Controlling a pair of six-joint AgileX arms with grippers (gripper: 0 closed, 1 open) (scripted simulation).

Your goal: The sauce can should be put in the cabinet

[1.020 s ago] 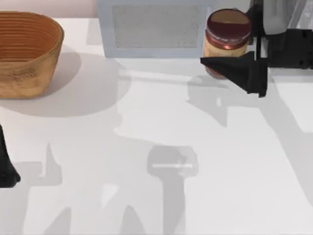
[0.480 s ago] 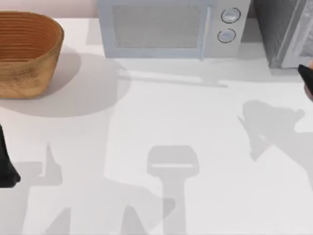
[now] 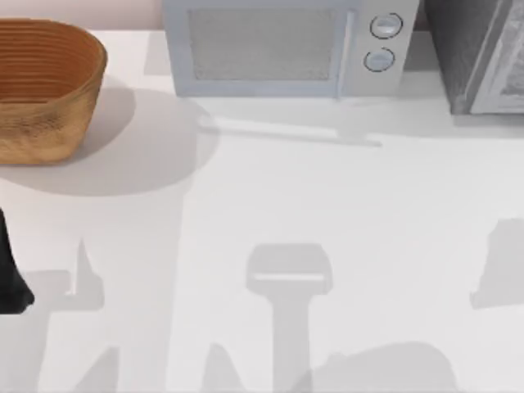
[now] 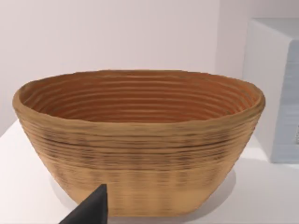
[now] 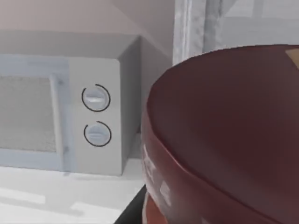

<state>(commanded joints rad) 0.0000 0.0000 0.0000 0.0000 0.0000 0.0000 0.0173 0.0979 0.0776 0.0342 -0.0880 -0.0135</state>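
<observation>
The white counter (image 3: 344, 213) is the largest thing here, crossed by grey shadows. Along its far edge stands the white microwave (image 3: 282, 49), its two round knobs (image 3: 382, 42) stacked beside the door. At the far right corner in the top view stands the cabinet (image 3: 471, 53), grey and boxy, with a dark speckled side and a paler framed front. The woven basket (image 3: 45, 86) sits at the far left of the counter, well apart from the microwave.

My left arm is parked at the counter's left edge, where its dark tip shows in the top view as the left gripper (image 3: 10, 282). From the left wrist view a single black fingertip (image 4: 91, 210) points toward the basket (image 4: 140, 144), which stands right ahead of that gripper, with the corner of the microwave (image 4: 275, 88) off to one side. I cannot tell whether this gripper is released or clenched.

In the right wrist view the sauce can (image 5: 229, 140) looms very close to the camera, its dark maroon top tilted across the view. Beyond the can, farther from the right gripper, are the microwave (image 5: 60, 107) with both knobs (image 5: 96, 115) and a pale framed edge of the cabinet (image 5: 196, 28). Whether the right gripper is grasping the can cannot be told from this view.
</observation>
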